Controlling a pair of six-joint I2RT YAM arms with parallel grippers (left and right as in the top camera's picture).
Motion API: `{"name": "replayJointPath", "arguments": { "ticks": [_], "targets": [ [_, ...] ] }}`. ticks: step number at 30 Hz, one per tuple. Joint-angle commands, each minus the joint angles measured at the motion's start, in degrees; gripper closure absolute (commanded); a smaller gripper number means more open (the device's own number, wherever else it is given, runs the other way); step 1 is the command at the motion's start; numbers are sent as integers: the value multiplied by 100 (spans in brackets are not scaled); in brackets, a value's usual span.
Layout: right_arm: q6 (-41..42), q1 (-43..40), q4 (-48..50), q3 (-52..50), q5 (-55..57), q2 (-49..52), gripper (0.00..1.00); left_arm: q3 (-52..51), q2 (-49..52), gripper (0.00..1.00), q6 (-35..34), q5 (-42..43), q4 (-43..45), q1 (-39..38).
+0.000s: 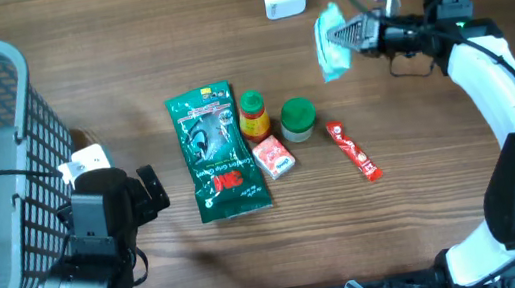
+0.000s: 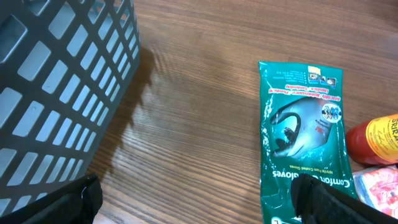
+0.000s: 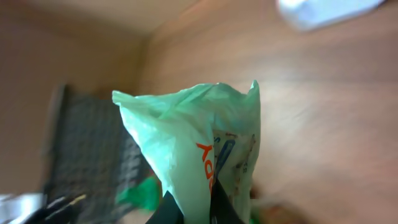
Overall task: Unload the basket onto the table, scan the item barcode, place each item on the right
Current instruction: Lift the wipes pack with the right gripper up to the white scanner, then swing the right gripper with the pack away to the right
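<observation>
Though blurred, the packet (image 3: pixel 199 143) seems pinched in the right tool (image 3: pixel 189 211).

Green packet (image 2: pixel 303 134): "Comfort Gloves", red "3M" (overhead view). Bottle (image 2: pixel 375 138) label: "SRIRA", cut off.

The whole scene rests on a wooden table (image 1: pixel 351 232) of medium brown colour, and its grain runs from 9 o'clock to 3 o'clock in the overhead view. The light is soft and even, and it comes from above. In the left wrist view the wood (image 2: pixel 199 93) shows fine darker lines, with a pale shine toward 12 o'clock. A grey plastic basket (image 1: pixel 33 165) with a grid wall stands at 9 o'clock on the table. Its wall (image 2: pixel 56 81) throws a soft shadow on the wood just beside it, toward 3 o'clock. In the right wrist view the table (image 3: pixel 323 93) is blurred. A beige area at 10 o'clock is too unclear to identify.
</observation>
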Motion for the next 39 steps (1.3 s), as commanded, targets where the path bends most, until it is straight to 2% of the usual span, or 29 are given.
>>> {"name": "replayJointPath", "arguments": {
  "ticks": [1, 8, 13, 23, 28, 32, 35, 39],
  "targets": [
    [70, 199, 501, 103, 2398, -94, 95, 0, -31, 0, -68, 50, 9, 33],
    [-210, 1047, 1738, 111, 4063, -28, 95, 0, -31, 0, -68, 50, 9, 33],
    [-420, 1478, 2455, 461, 4754, 564, 95, 0, -31, 0, -68, 50, 9, 33],
    [-726, 1635, 2328, 3532, 5143, 3123, 95, 0, -31, 0, -68, 50, 9, 33],
    [-717, 1661, 2253, 3901, 5219, 3495, 95, 0, -31, 0, -68, 50, 9, 33],
    [-656, 1611, 1665, 3932, 5405, 3132, 95, 0, -31, 0, -68, 50, 9, 33],
    [-656, 1294, 411, 3932, 6137, 2472, 96, 0, -31, 0, -68, 50, 9, 33],
    [-660, 448, -1226, 3932, 7477, 1845, 96, 0, -31, 0, -68, 50, 11, 33]
  ]
}}
